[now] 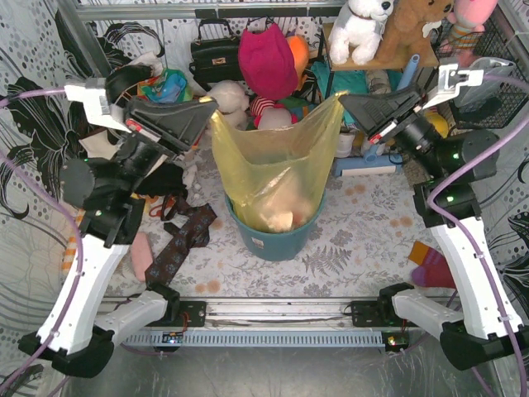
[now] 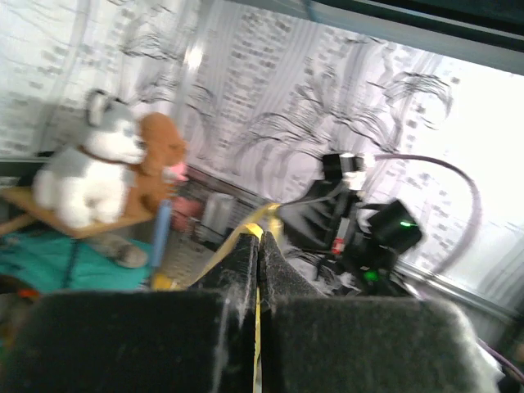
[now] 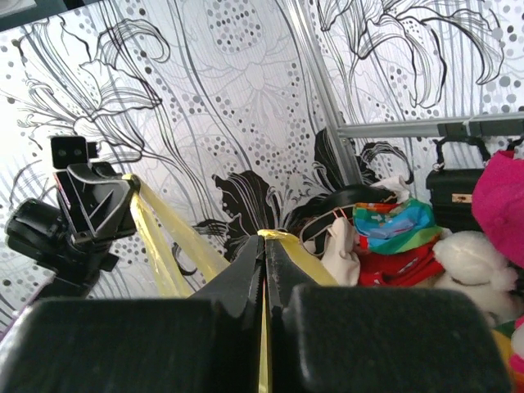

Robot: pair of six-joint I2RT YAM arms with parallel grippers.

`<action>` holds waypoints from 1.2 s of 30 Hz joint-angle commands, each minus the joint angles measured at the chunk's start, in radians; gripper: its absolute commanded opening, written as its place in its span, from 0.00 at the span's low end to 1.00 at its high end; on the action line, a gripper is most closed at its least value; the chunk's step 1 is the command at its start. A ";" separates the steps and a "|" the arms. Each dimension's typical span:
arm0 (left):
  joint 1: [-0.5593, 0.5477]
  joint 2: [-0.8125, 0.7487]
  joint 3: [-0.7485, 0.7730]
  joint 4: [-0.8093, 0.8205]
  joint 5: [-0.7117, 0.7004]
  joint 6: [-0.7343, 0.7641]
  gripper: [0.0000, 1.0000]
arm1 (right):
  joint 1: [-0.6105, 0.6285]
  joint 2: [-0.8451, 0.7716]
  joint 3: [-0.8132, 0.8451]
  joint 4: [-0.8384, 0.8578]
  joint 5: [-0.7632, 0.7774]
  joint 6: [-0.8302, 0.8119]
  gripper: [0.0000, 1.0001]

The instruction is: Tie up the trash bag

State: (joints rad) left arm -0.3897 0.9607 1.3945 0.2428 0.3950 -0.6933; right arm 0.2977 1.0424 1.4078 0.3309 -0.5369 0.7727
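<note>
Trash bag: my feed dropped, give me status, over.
Both shut on the trash bag: left gripper at its left corner, right gripper at its right. Bag in teal bin, mouth stretched, untied. Nearby patterned cloth lies off the bag.

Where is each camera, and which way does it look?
Top external: above, behind the arms, looking down at the trash bag in the teal bin; both arms show.
Left wrist: on the left gripper, own shut fingers below, facing the right gripper.
Right wrist: own shut fingers below, facing the left gripper.
Shared: both wrist views show the bag's stretched rim.
</note>
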 commanded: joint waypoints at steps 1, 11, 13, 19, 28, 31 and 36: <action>0.007 0.084 -0.081 0.365 0.225 -0.196 0.00 | -0.002 -0.025 -0.151 0.106 0.007 0.090 0.00; 0.006 0.202 0.163 0.232 0.188 -0.174 0.00 | 0.011 0.118 0.188 0.072 -0.065 0.080 0.00; 0.006 0.177 0.174 0.168 0.136 -0.130 0.00 | 0.022 0.124 0.243 0.061 -0.067 0.065 0.00; 0.007 0.108 0.063 -0.030 -0.024 -0.062 0.00 | 0.032 0.064 0.124 0.084 -0.066 0.093 0.00; 0.016 0.110 -0.015 -0.050 -0.025 -0.084 0.00 | 0.033 -0.021 -0.158 0.050 -0.007 0.077 0.00; 0.021 0.151 0.091 -0.068 -0.007 -0.063 0.00 | 0.033 0.016 -0.102 0.061 -0.024 0.083 0.00; 0.023 0.210 0.313 -0.184 -0.022 0.030 0.00 | 0.034 0.105 0.071 0.117 -0.089 0.132 0.00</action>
State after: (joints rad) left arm -0.3714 1.1862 1.5417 0.0639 0.3901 -0.7498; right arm 0.3260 1.1252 1.3319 0.3408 -0.5739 0.8616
